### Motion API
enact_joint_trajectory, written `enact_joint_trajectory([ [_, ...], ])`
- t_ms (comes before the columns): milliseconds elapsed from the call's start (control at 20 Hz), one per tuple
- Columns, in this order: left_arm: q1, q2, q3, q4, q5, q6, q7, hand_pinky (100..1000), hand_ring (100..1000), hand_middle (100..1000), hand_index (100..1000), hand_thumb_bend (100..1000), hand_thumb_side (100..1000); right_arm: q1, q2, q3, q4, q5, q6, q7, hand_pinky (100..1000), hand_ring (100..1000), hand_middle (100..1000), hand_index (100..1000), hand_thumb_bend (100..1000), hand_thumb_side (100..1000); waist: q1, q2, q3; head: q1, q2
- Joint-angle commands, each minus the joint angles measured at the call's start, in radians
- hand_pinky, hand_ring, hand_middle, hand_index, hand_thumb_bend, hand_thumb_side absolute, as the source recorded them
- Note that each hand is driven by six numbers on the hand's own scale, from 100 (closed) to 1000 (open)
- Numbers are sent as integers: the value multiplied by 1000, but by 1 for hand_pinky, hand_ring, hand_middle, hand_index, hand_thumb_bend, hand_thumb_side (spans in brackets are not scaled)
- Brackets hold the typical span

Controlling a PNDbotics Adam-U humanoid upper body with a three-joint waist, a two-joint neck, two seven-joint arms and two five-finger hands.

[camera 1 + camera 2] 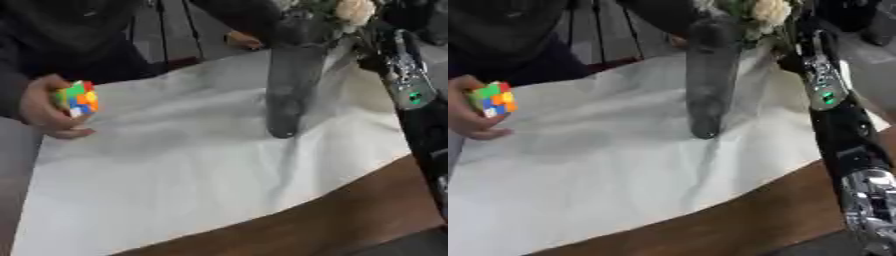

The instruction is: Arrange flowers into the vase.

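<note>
A tall grey vase (291, 80) stands on the white cloth (192, 165), with a cream flower (354, 10) at its mouth. The robot's right arm (837, 125) reaches up along the vase's right side toward the flower; its hand is hard to make out there, so I cannot tell its grip. Left of the vase, a person's hand (39, 107) holds a colourful cube (77, 98).
</note>
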State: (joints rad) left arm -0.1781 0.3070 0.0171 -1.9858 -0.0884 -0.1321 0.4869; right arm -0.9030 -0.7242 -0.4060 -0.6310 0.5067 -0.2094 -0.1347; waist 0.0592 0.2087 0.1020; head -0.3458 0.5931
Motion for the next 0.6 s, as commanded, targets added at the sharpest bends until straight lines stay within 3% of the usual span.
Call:
enact_joint_trajectory([
  [50,-7,24,12,-14,-5,-1,4,720,667,643,833,523,967,-17,-60,7,-16,-34,-16,-2,100,100,100,185,246,170,-20,-37,-2,-4,1],
  [300,-6,24,13,-14,-6,-1,5,720,667,643,832,524,967,-17,-60,15,-16,-43,-45,2,100,316,230,287,237,235,-23,-35,-4,-6,2],
  [450,-5,24,12,-14,-6,-1,5,721,667,642,832,524,968,-17,-60,20,-13,-35,-60,1,252,392,334,250,202,269,-23,-34,-4,-8,3],
  [600,-4,25,13,-14,-6,0,6,721,667,642,832,524,967,-17,-60,18,-11,-33,-65,-8,285,411,357,225,193,267,-23,-35,-3,-9,4],
])
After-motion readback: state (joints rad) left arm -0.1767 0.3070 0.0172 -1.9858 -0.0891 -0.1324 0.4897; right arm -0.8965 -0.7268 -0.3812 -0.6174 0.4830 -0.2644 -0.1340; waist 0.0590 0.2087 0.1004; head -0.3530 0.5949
